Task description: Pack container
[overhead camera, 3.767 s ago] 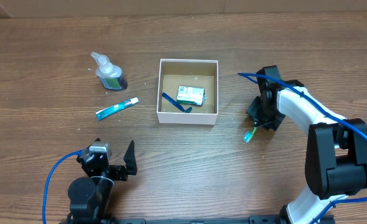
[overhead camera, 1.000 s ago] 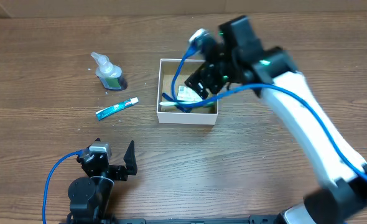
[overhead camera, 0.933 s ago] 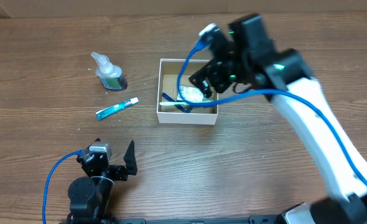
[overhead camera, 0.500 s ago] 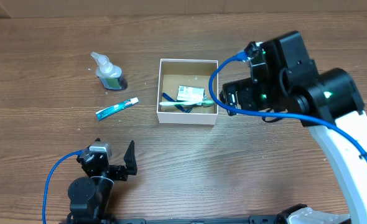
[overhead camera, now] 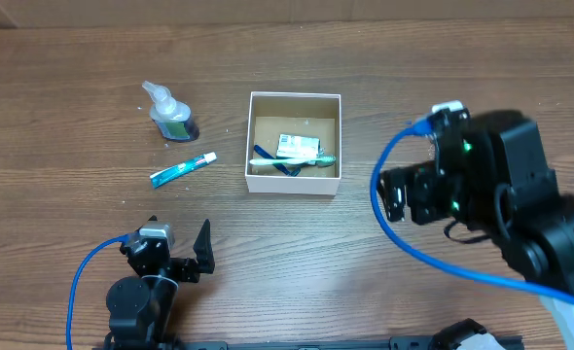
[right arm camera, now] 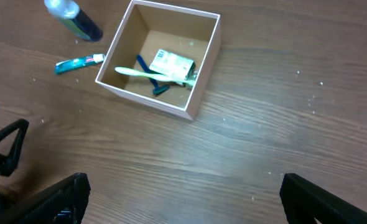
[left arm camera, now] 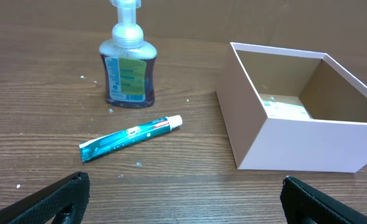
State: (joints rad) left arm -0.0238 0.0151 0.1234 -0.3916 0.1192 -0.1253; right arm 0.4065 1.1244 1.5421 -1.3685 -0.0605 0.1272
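Both claws gaped wide and empty, the right claw [right arm camera: 183, 198] hovering right of the box [overhead camera: 292, 182] at mid-table and the left claw [left arm camera: 183, 198] facing the flat toothpaste tube [left arm camera: 130, 137], which might skid away under a shallow pinch.

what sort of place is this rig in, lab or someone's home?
Probably a robot lab or data-collection bench, not a home. A bare wood-grain table carries a blue-cabled left arm, and only a few toiletries are staged beside a container: a toothpaste tube and a pump bottle.
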